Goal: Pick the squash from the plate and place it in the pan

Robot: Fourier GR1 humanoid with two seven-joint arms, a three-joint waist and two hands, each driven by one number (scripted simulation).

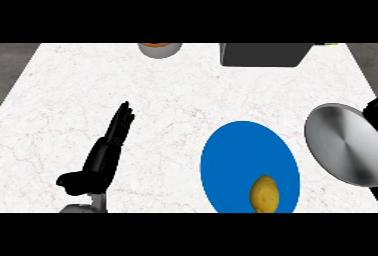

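In the head view, the squash (265, 194) lies on the near part of the blue plate (244, 150), untouched. The steel pan (341, 145) sits just right of the plate on the counter (148, 100). The left hand (103, 155) rests at the lower left, fingers straight and together, holding nothing. The right hand barely shows at the far right edge. The pick looks best approached from above, fingers closing across the squash's narrow width, then a short carry right to the pan.

A kitchen, going by the white marbled table (184, 90) carrying a steel pan (341, 145), a blue plate (244, 155) with a squash (265, 194), and a bowl (159, 49).
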